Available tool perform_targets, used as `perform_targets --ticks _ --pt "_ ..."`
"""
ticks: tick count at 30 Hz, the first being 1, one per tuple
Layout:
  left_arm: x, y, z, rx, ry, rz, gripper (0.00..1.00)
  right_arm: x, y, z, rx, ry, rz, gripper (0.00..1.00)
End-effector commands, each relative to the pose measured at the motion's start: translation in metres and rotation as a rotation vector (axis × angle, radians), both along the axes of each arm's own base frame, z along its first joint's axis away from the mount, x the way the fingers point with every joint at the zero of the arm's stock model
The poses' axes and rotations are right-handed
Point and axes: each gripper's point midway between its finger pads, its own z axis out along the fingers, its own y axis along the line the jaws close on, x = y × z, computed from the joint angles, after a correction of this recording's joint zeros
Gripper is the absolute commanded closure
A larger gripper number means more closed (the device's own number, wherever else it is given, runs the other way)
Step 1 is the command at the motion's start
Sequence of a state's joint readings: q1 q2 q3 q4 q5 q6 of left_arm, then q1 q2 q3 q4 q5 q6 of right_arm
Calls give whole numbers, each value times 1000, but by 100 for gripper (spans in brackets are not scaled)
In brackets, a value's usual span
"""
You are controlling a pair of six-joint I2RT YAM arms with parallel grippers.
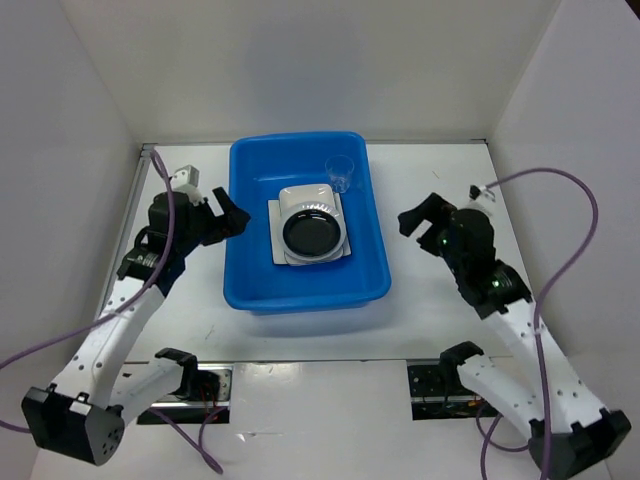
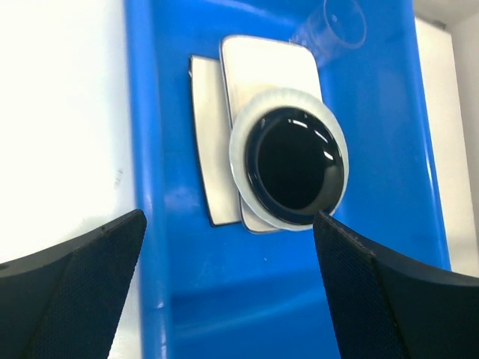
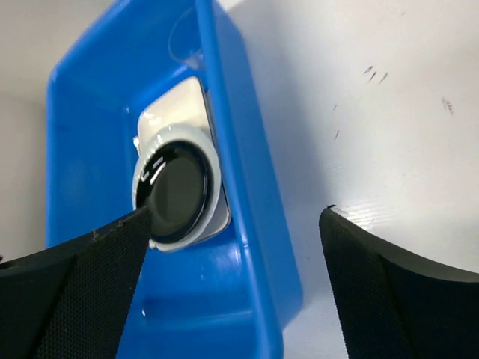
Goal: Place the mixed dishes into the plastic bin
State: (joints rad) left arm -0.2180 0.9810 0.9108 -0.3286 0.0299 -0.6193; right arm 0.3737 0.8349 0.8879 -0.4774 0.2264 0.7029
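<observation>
White desk (image 1: 440, 310) carried the blue plastic bin (image 1: 243, 235) at centre, between the two arms. Left gripper (image 1: 232, 212) hung just off the bin's left wall, jaws spread wide, nothing between them. Right gripper (image 1: 418, 222) stood over bare desk apart from the right wall, likewise wide and empty. Inside the bin, two square white plates (image 1: 305, 192) lay stacked slightly offset on the floor, a round white bowl (image 2: 238, 149) on them, a black dish (image 1: 314, 232) nested in the bowl. Clear cup (image 1: 342, 172) sat in the far right corner, right beside the stack.
</observation>
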Motion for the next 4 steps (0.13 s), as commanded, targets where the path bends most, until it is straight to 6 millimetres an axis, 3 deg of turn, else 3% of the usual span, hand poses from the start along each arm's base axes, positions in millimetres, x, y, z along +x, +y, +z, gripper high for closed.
perform_targets --ticks 1,4 --pt "-3 19 14 61 -66 59 1 -1 -16 10 74 -99 -94 0" --pt "-7 27 8 99 -66 80 1 -12 -30 3 95 -109 -166 0"
